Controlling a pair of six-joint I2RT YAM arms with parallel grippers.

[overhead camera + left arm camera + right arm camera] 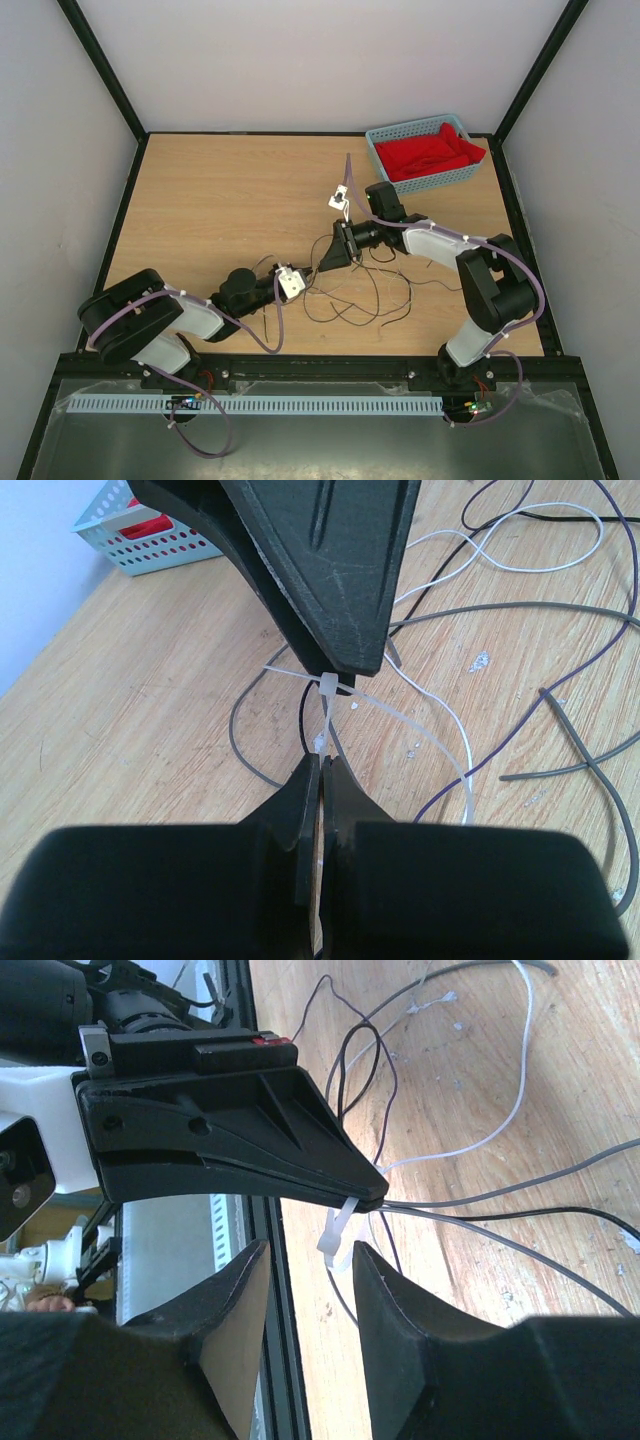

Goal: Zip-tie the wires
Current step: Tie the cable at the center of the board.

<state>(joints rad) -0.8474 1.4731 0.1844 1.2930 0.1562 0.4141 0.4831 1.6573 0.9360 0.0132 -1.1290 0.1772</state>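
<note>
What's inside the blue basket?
A crumpled red cloth fills the basket. Anything lying underneath the cloth is covered, so I can't tell if something else is in there.

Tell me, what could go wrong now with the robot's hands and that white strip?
The right hand stands open at the zip tie, so only the shut left hand holds it; the tie might slip out. The wires sprawl loosely across the table, so some strands may end up outside the bundle.
</note>
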